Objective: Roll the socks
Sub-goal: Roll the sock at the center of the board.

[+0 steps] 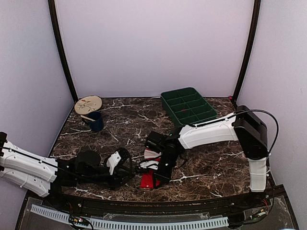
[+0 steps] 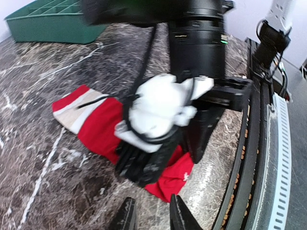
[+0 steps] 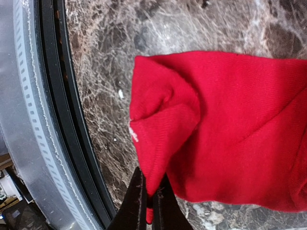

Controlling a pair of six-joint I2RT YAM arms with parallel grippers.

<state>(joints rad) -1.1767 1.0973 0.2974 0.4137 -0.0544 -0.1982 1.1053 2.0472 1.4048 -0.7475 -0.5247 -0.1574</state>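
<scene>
- Plain lilac walls [image 1: 153, 43] close in a dark marbled surface [image 1: 206, 163]. A green tray [image 1: 166, 101] stands at the back right, and a plate [image 1: 88, 104] and blue cup [image 1: 95, 120] at the back left.
- The socks [image 3: 230, 120] lie flat near the front edge, about mid-way across and right under the right arm. They are red, with a white-and-pink cuff [image 2: 72, 115] at the far end. I can't tell from here whether it is one sock or two stacked.
- The right pincer [image 3: 149, 184] is pressed together on a small raised fold at the near, plain red end, with cloth nipped between its tips.
- The left pincer [image 2: 152, 203] hangs just beside that same end with its tips apart and nothing between them.
- The cloth looks light, soft and limp. It puckers where it is nipped and will not keep a shape on its own, so I'd expect a roll to slacken or spring open unless it is kept tight.
- It should drag on the stone more than slide, which would help the first turn catch.
- The best hold, to my eye, is the very edge of the plain end, taking all layers together. The other pincer would then pin the strip further up toward the cuff so it doesn't travel.
</scene>
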